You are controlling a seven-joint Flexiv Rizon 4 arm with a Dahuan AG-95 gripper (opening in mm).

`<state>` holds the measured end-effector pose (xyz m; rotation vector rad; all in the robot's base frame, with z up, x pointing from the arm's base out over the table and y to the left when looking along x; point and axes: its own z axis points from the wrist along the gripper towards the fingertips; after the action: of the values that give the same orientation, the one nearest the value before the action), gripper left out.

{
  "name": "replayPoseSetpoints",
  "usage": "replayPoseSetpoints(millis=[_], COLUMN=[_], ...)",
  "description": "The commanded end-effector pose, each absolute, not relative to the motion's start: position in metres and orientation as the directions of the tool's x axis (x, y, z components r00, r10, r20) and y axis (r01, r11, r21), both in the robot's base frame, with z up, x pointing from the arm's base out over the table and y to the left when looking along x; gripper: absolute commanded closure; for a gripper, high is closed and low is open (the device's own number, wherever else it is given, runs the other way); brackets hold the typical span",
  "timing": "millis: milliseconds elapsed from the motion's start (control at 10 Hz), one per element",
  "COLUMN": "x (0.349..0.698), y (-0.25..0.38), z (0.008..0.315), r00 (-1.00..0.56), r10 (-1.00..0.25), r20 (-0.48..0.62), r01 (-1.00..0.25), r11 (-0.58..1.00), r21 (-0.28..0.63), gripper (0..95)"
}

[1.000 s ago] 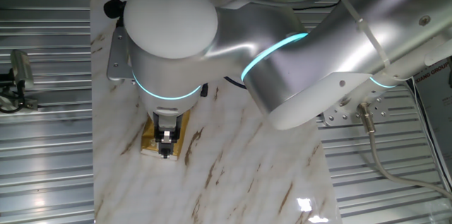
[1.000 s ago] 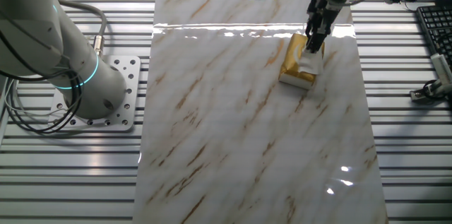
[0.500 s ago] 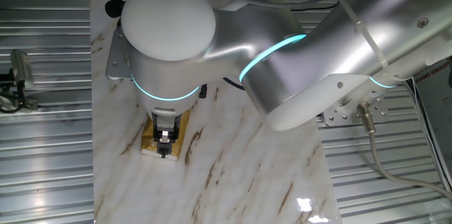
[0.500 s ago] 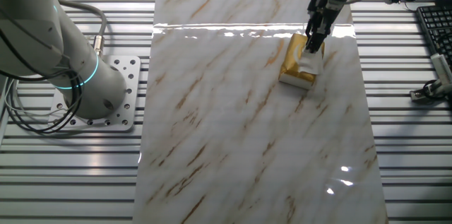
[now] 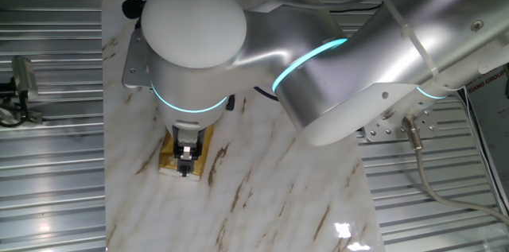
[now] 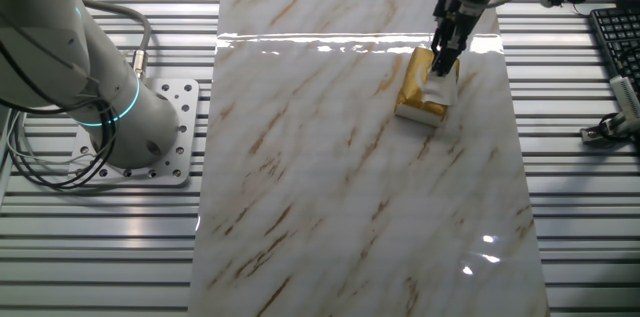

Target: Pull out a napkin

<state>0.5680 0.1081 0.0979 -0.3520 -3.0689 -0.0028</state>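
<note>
So the gripper [image 6: 441, 64] is seen down on the golden tissue pack [image 6: 416, 94], which lies flat on the marble table [image 6: 340, 187]. Its jaws look pinched together on the white napkin [image 6: 438, 89] sticking up out of the pack's top, right at the fingertips.

Golden pack [image 6: 420, 97] alone obstructs; marble table [image 6: 340, 207] elsewhere open.
</note>
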Motion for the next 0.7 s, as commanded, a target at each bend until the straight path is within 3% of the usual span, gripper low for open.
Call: replayPoseSetpoints(millis=[100,700], x=[0.567,0.5601], y=[0.1061,0.099], z=[0.0951,0.0881], r00=[-0.973,-0.975], r10=[0.225,0.218], r20=[0.045,0.036], r01=[0.225,0.218], r11=[0.974,0.976], r21=[-0.003,-0.003], gripper=[38.0,38.0])
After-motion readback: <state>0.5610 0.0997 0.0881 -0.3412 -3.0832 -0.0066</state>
